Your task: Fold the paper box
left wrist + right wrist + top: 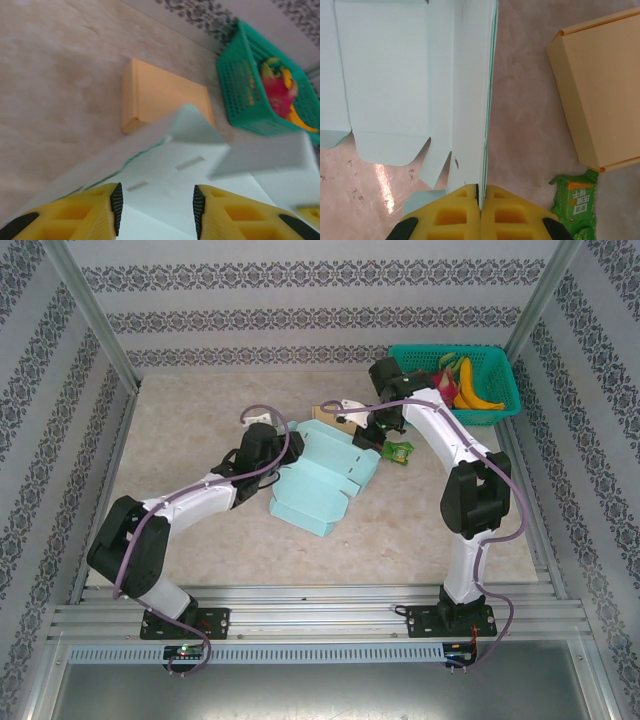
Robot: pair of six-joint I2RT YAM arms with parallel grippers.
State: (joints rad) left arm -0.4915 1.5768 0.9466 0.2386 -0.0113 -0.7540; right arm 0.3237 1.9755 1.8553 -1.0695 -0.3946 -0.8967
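Right end effector (479, 192) clamps an upright wall of the pale mint paper box (390, 75); left end effector (158, 205) hangs open over it.

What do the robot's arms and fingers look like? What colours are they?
The left arm and the right arm have white tube-like links with chunky black joints, and a purple cable runs along each. The left gripper and right gripper have blocky yellow fingers with hollow pockets; the left's carry ribbed black pads.
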